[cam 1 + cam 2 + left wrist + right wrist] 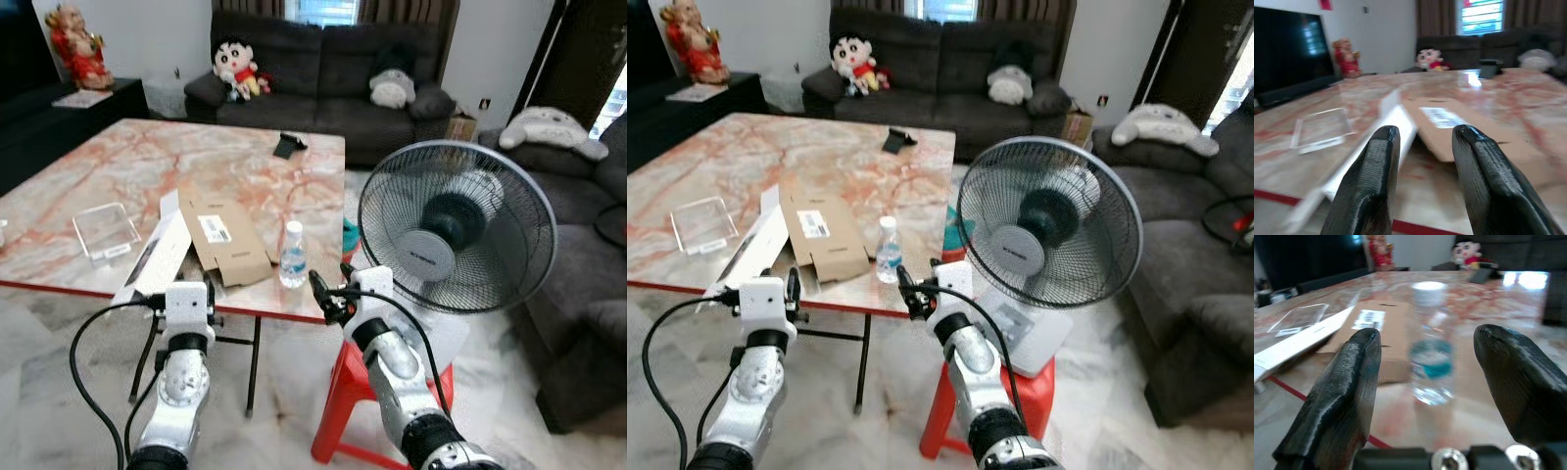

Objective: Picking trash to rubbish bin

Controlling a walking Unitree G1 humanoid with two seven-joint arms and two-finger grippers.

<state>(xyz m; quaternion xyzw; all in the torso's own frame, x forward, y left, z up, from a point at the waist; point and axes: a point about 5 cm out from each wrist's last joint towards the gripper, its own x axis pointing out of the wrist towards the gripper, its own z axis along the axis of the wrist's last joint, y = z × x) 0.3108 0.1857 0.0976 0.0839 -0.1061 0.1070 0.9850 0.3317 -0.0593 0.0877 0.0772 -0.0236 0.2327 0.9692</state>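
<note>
Both arms are raised forward, wrists level with the near edge of the desk [88, 186]. The right tool [1425, 377] points at a small water bottle [292, 255], which stands upright near the desk's front edge, and its fingers are spread wide, released, with the bottle framed between them but apart. The left tool [1425, 161] is also released, aimed at a flat cardboard box [227, 238] at the bottle's nine o'clock. A white fan [456, 230] sits on a red stool [338, 397] at the bottle's three o'clock.
</note>
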